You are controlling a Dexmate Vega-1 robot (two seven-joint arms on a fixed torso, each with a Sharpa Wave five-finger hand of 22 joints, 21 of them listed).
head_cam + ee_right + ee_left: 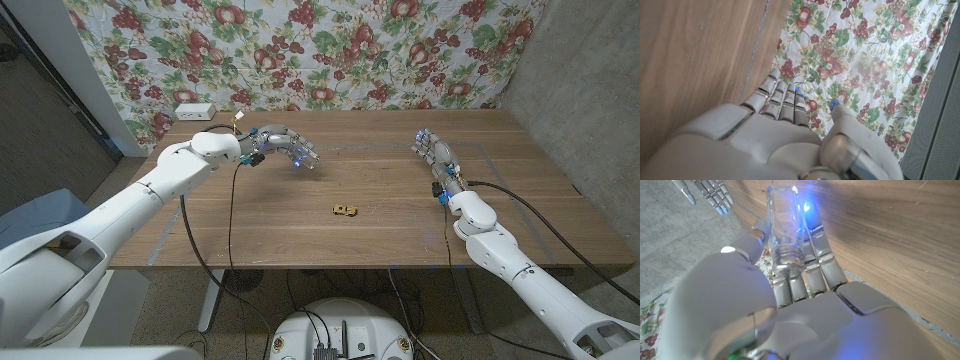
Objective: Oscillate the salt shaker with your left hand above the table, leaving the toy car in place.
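My left hand [285,147] is raised over the back left part of the wooden table [400,235]. It grips a clear glass salt shaker [784,227] between thumb and fingers; in the left wrist view the shaker lies along the fingers [812,275]. In the head view the fingers largely hide it. A small yellow toy car [346,210] sits on the table near the middle, in front of and to the right of that hand. My right hand [435,152] stands at the right side of the table with its fingers [780,100] stretched out, holding nothing.
A white box [194,111] lies at the table's back left corner. A floral cloth [340,50] hangs behind the table. A black cable [232,215] drops from my left arm over the front edge. Tape lines mark the tabletop.
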